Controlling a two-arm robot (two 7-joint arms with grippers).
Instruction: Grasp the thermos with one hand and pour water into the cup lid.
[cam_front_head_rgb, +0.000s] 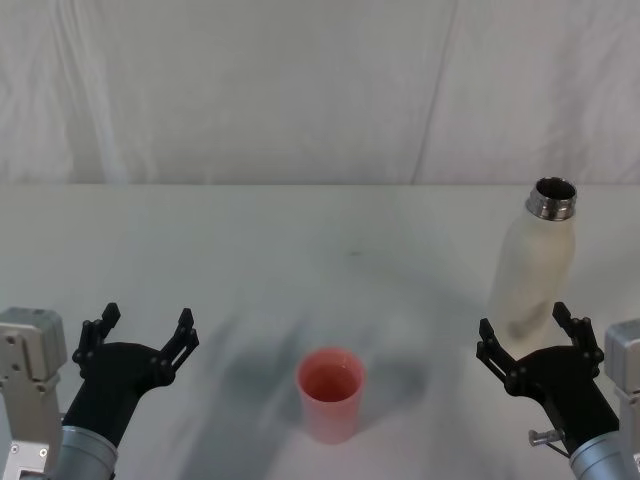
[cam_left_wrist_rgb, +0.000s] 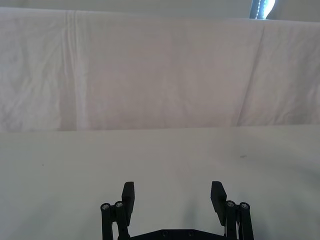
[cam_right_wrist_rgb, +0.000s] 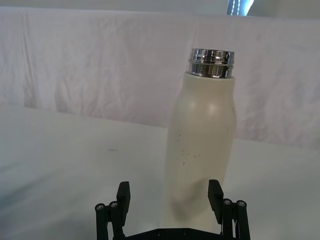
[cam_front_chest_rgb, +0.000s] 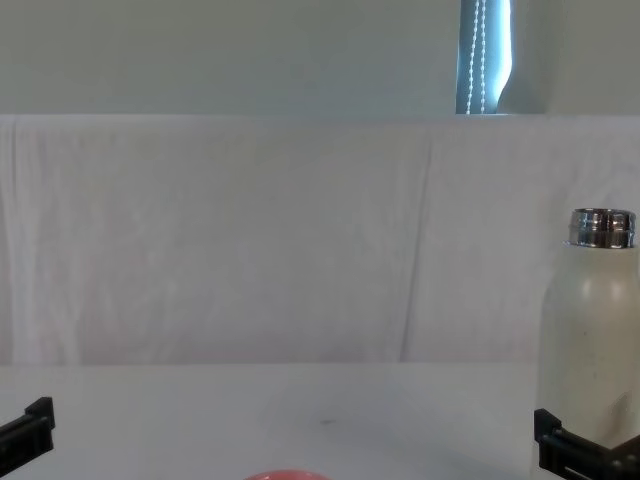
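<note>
The cream-white thermos (cam_front_head_rgb: 534, 266) stands upright at the right of the table, its steel neck uncapped; it also rises in the right wrist view (cam_right_wrist_rgb: 201, 150) and at the chest view's right edge (cam_front_chest_rgb: 590, 340). My right gripper (cam_front_head_rgb: 527, 338) is open just in front of its base, fingers apart on either side without touching, as the right wrist view (cam_right_wrist_rgb: 169, 194) shows. The pink cup lid (cam_front_head_rgb: 330, 393) sits mouth-up at the table's front centre, its rim peeking into the chest view (cam_front_chest_rgb: 285, 475). My left gripper (cam_front_head_rgb: 142, 329) is open at the front left, holding nothing (cam_left_wrist_rgb: 174, 194).
The tabletop is smooth and white, and a white draped backdrop (cam_front_head_rgb: 300, 90) closes the far side. Bare tabletop lies between the cup lid and the thermos and across the whole back half.
</note>
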